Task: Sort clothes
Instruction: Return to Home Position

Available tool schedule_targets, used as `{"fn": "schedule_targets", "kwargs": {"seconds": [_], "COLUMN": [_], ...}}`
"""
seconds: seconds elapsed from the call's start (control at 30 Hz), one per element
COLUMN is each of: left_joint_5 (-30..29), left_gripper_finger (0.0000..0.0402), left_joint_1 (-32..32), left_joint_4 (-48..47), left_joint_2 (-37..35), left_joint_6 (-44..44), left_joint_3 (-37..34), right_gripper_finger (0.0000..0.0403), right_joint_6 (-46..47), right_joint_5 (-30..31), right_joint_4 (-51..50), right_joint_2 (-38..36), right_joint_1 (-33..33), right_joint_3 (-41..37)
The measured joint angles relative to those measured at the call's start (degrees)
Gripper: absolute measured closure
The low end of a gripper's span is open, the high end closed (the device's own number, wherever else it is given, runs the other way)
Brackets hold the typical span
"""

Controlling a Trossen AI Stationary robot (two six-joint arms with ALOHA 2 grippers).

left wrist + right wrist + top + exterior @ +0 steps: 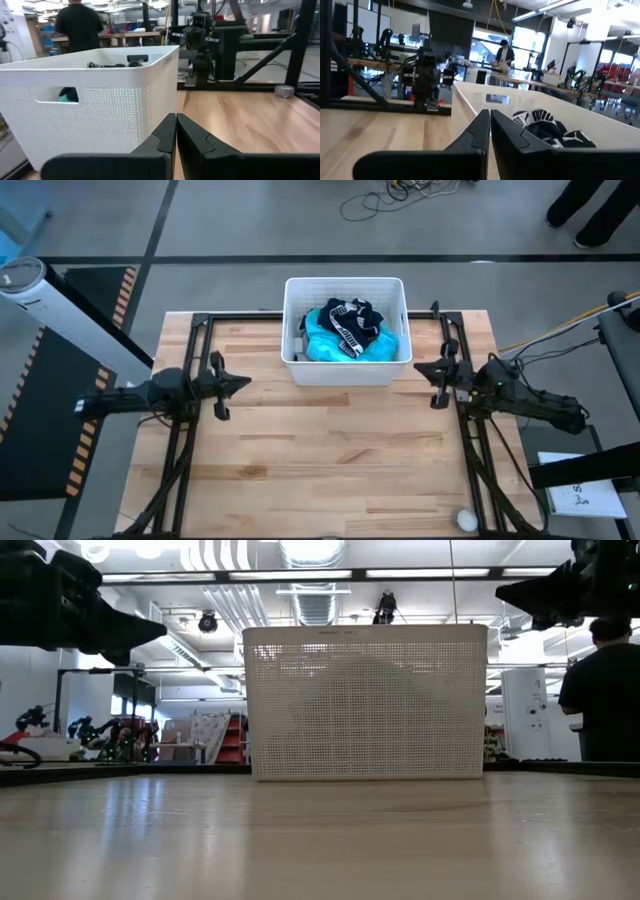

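1. Workshop floor with loose cables (400, 195) surrounds a pale wooden tabletop (330, 460). Benches, other rigs and a person (605, 690) in dark clothes show beyond its far edge.
2. The clothes sit heaped inside the white basket (340, 372) at the far middle of the tabletop. A bright teal one (322, 345) lies underneath, and a black garment (350, 328) with a black-and-white band lies on top. No garment shows on the bare wood, so the sorting looks done.
3. The left hand (243, 381) hangs above the tabletop to the left of the basket, near it but not touching. Its fingers are pressed together on nothing.
4. The right hand (420, 367) mirrors it on the basket's right, level with the near right corner. It too is pressed together and empty.
5. Both hands point inward at about the same height. With nothing pinched, this reads as a resting pose that keeps each arm out of the basket and off the wood.
6. A small whitish roll (466, 520) lies at the near right corner, well apart from both arms. The basket's side walls are the closest thing either hand could knock.
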Motion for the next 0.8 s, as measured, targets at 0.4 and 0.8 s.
{"fn": "schedule_targets", "kwargs": {"seconds": [0.4,0.8], "left_joint_5": [5.65,5.78], "left_gripper_finger": [0.0402,0.0402], "left_joint_1": [5.19,4.01], "left_joint_4": [3.90,1.62], "left_joint_2": [0.00,0.00], "left_joint_6": [-0.68,-1.70], "left_joint_3": [-2.44,-2.58], "right_gripper_finger": [0.0403,0.0403], "right_joint_6": [7.30,5.43], "right_joint_5": [-1.54,-4.52], "right_joint_4": [-2.74,-3.04], "right_joint_2": [0.41,0.17], "right_joint_1": [0.00,0.00], "right_joint_3": [-2.30,-6.26]}}
